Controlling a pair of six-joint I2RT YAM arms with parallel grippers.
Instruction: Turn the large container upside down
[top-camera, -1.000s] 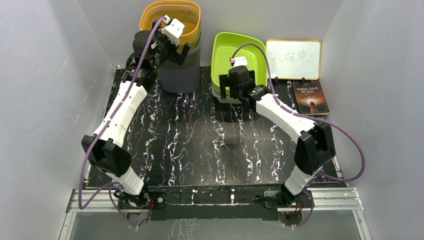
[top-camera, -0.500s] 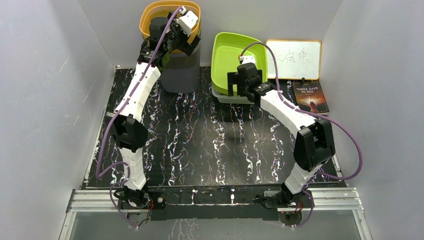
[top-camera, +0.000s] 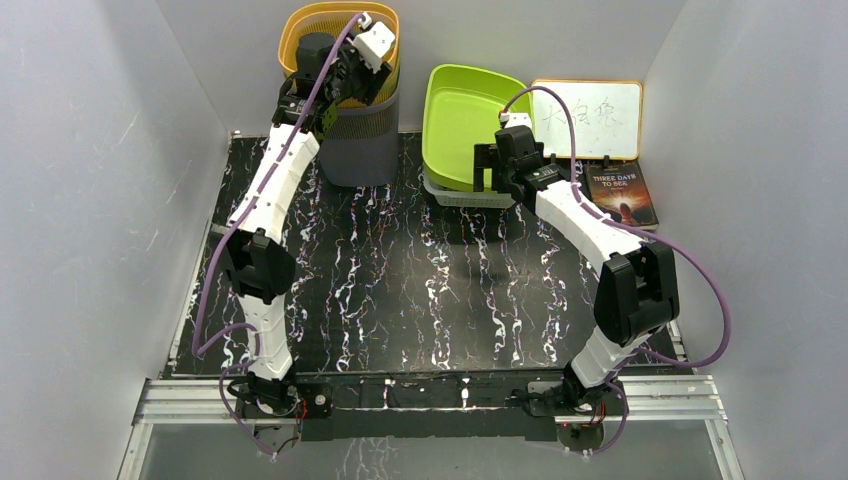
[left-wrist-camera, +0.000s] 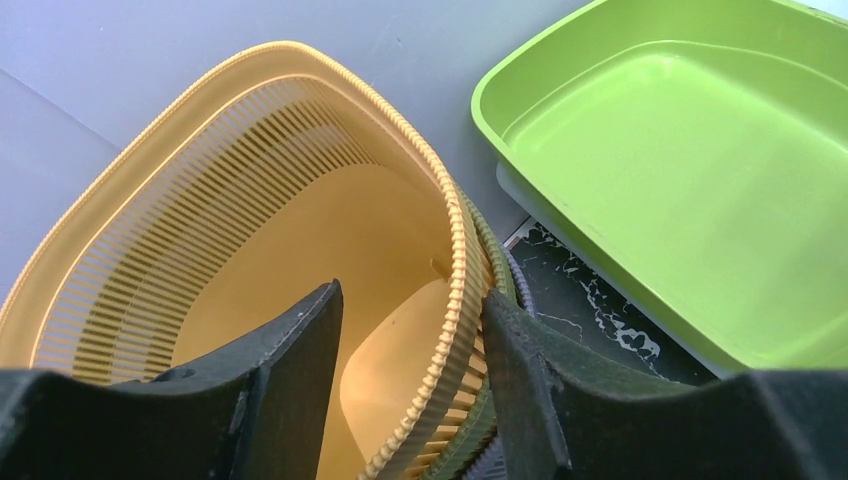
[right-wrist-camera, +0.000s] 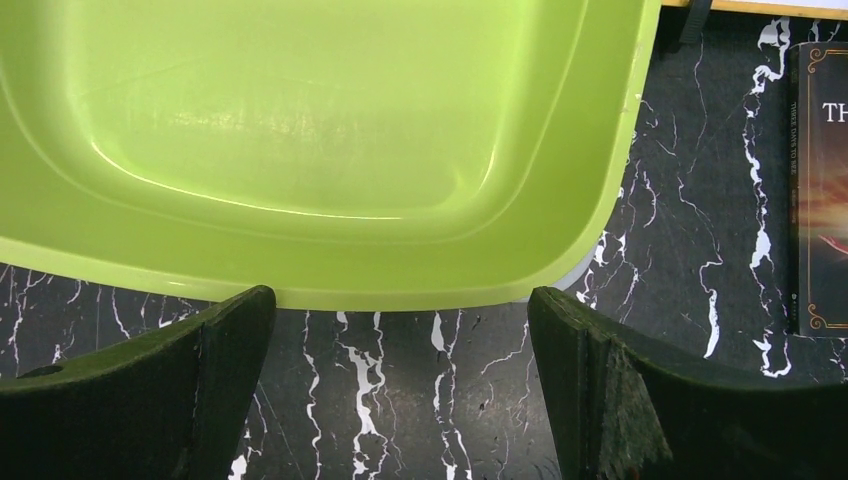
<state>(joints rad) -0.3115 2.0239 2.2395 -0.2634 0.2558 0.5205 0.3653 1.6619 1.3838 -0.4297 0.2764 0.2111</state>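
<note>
Orange slatted plastic basket: back left of the black marbled table, nested in a tall grey bin, beside the lime green plastic tray.
Left gripper: jaws apart, straddling the basket rim, one finger inside, one outside, not pinched yet.
Right gripper: jaws wide apart over the tray's near edge, holding nothing.
Handling: looks light and a bit flexy imo, and the slats may bend, so grab the thicker rim.

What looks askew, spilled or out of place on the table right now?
Nothing spilled or damaged. Both containers are stacked: the orange basket sits in a grey bin, the green tub on a white basket. The left gripper straddles the orange rim; the right gripper hangs open at the tub's edge.
</note>
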